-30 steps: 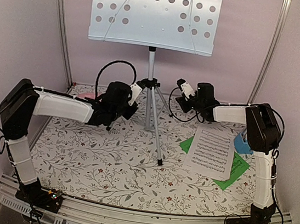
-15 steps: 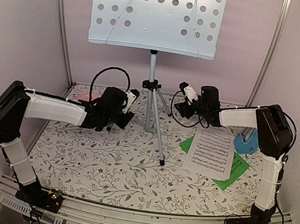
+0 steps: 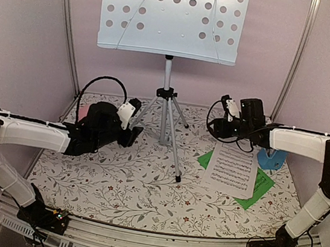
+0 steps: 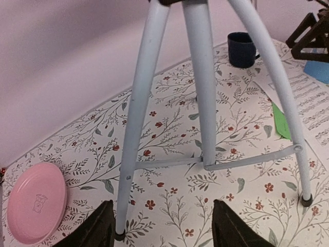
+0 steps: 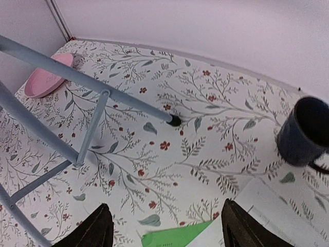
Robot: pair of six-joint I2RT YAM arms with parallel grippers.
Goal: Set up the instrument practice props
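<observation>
The music stand [image 3: 173, 18] had a pale, flat metal desk punched with round holes, carried on a slim silver tripod [image 3: 166, 108] of smooth tubes with dark rubber feet, upright at the back middle of the flower-printed tablecloth [image 3: 115, 178]; to its right a white printed sheet [image 3: 230, 165] lay over a green sheet [image 3: 261, 186], the blue pyramid metronome [image 3: 272, 157] just beyond them; the glossy dark blue mug [image 5: 302, 133], its inside too dark to read, stood near the pages; the round pink plate [image 4: 36, 200] lay far left; the left gripper [image 4: 165, 227] was spread wide and empty before a tripod leg; the right gripper [image 5: 167, 231] likewise gaped, holding nothing.
</observation>
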